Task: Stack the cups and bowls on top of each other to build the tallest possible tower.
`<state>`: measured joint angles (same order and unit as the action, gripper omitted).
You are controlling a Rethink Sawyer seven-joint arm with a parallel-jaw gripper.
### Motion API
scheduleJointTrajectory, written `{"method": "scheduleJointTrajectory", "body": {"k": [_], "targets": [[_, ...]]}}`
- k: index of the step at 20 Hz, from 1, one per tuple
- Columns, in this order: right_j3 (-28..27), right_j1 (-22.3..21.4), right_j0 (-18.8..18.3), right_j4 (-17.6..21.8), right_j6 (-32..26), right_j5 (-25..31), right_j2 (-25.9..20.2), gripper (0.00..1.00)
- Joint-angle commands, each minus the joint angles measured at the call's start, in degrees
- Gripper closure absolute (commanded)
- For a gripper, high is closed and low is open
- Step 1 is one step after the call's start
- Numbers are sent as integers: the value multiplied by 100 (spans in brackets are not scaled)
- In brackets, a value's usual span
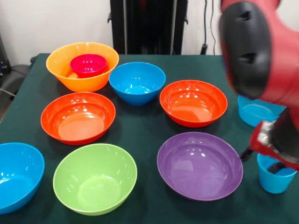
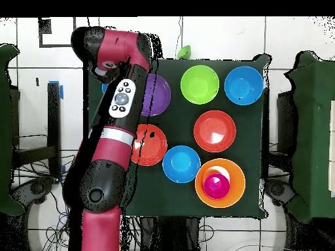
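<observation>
From the front, your gripper (image 1: 279,165) sits at the tumbler (image 1: 275,176) at four o'clock, jaws open, so close them on it and lift straight up; overhead, carry it toward the magenta bowl (image 2: 214,185) in the orange bowl (image 2: 233,193) at five o'clock.

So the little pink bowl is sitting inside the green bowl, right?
Not quite. The little pink bowl sits inside the big orange-yellow bowl at the back of the table. The green bowl is empty. The front view shows this, and the overhead view agrees.
</observation>
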<state>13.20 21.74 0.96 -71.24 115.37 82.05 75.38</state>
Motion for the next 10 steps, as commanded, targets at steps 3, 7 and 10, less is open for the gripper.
{"method": "scheduleJointTrajectory", "body": {"k": [3,7,10], "targets": [[-298,151,-335,366,-791,-182,-613,0],[-383,344,-401,193,-610,-318,-653,0],[-408,414,-451,161,-569,-318,-691,0]]}}
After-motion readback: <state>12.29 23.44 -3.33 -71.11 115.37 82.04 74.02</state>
